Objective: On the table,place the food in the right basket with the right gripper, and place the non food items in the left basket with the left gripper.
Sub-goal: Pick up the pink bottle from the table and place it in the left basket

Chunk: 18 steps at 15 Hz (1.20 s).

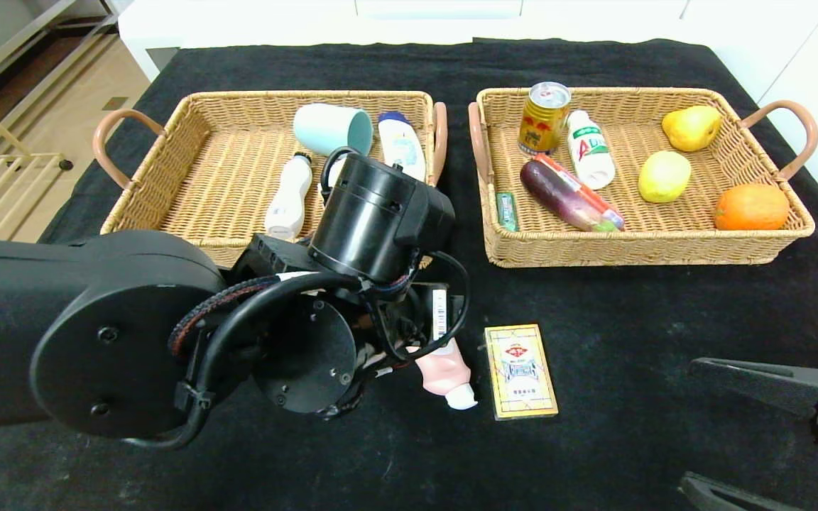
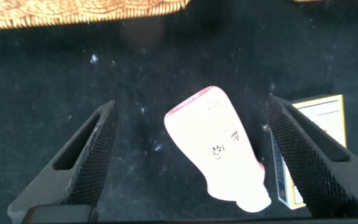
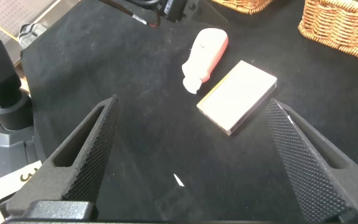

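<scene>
Left wrist view shows the left pincer (image 2: 191,162) open astride the pink tube (image 2: 219,149) at frame centre on the table (image 2: 135,81); closing may clip the adjacent card box (image 2: 309,146) at right.

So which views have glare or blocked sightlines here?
Head view: the left arm hides the upper part of the pink tube, and the counter beyond the table is blown out white. Left wrist view: the tube looks washed out between open left gripper fingers. Right wrist view: evenly lit.
</scene>
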### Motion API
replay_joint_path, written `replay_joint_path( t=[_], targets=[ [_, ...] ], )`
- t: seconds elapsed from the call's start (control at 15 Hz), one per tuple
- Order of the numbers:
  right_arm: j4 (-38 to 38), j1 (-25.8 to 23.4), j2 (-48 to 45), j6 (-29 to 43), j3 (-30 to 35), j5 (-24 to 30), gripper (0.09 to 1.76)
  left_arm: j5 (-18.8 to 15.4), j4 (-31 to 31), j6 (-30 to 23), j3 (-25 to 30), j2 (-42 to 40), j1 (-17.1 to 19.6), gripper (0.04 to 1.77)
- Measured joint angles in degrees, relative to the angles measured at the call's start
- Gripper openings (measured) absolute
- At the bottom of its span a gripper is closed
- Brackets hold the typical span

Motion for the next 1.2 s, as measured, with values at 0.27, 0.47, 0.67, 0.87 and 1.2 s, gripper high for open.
replay_joint_path(
  t=[0.27,0.47,0.67,0.87,1.2],
  targets=[
    [0.00,0.02,-0.15,0.00,0.02,-0.02,1.71,-0.22,-0.13,-0.80,0.00,1.10,-0.46,1.71],
    [0.00,0.09,-0.20,-0.06,0.17,0.01,1.71,-0.09,-0.06,-1.51,0.02,2.29,-0.69,1.71],
    [-0.02,0.30,-0.26,-0.06,0.22,0.00,1.71,-0.02,0.16,-2.34,0.24,3.47,-0.96,1.71],
    [0.00,-0.52,-0.28,-0.09,0.35,0.01,1.71,0.07,0.11,-2.82,0.35,4.52,-1.05,1.71],
    [0.00,-8.27,-0.28,-0.09,0.39,0.00,1.71,0.07,0.24,-3.50,0.27,5.27,-1.38,1.72]
  ],
)
